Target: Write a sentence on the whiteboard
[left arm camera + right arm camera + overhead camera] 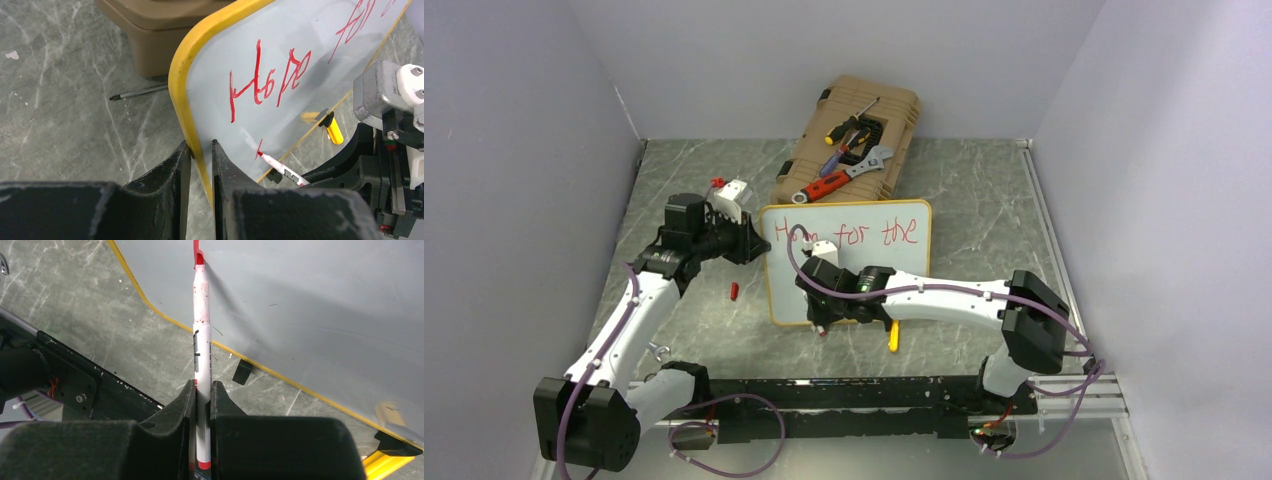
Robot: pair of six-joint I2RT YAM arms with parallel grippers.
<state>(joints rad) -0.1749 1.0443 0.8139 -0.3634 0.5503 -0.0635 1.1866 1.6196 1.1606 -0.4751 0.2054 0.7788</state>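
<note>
The whiteboard (874,262) stands tilted mid-table, with "Hope for the" (854,232) in red along its top. My left gripper (759,245) is shut on the board's yellow left edge; in the left wrist view the fingers (201,146) straddle the frame (182,90) below "Hope" (270,80). My right gripper (819,312) is shut on a white marker with a red tip (201,340), held between its jaws (202,385). The tip touches the board's lower left at a short red stroke (196,247), which also shows in the left wrist view (260,149).
A tan tool case (904,105) with screwdrivers and a wrench lies behind the board. A red cap (734,291) lies left of the board and a yellow object (894,337) in front of it. A black board foot (243,372) rests on the table. Walls enclose three sides.
</note>
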